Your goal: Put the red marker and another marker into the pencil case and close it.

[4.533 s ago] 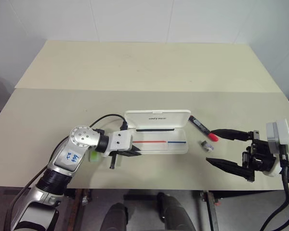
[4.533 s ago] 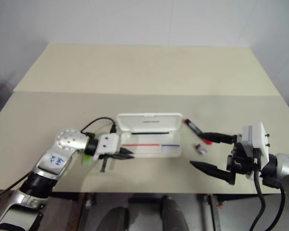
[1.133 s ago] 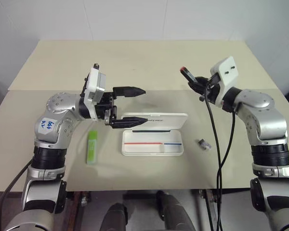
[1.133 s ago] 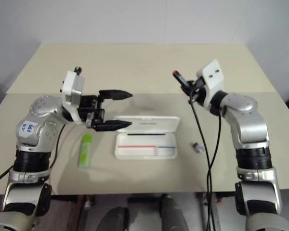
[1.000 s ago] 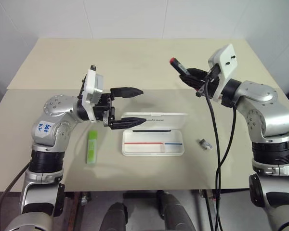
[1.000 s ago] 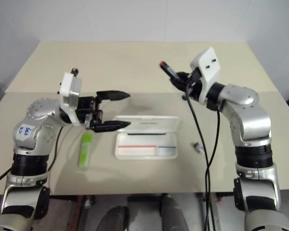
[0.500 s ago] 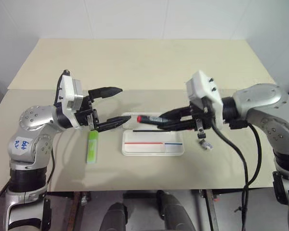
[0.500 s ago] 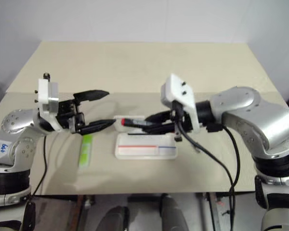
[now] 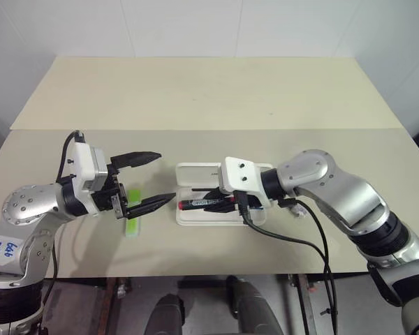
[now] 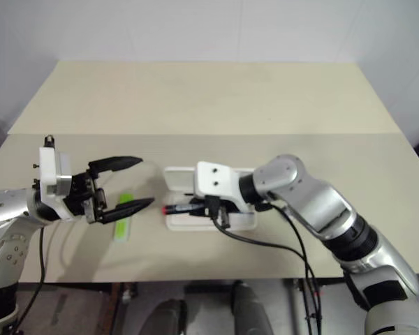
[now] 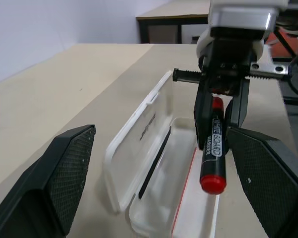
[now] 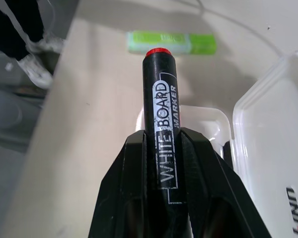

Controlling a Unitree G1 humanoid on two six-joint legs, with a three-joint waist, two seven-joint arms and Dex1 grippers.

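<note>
The pencil case lies open in the middle of the table, lid tilted up behind the tray. My right gripper is shut on the red marker, a black barrel lettered WHITE BOARD MARKER, held nearly level just over the tray with its red end pointing left. The left wrist view has the marker hanging above the tray. My left gripper stands wide open to the left of the case, nothing between its fingers. Another marker, the green highlighter, lies on the table below it, partly hidden.
A black cable hangs from my right gripper down over the table's front edge. A seam splits the near table from the bare far one. Bare tabletop lies left of the highlighter, and a small grey-white object right of the case.
My right gripper has swung down and to the left with the red marker, from high above the table to just over the case tray. The open left gripper has drawn back left and lower.
</note>
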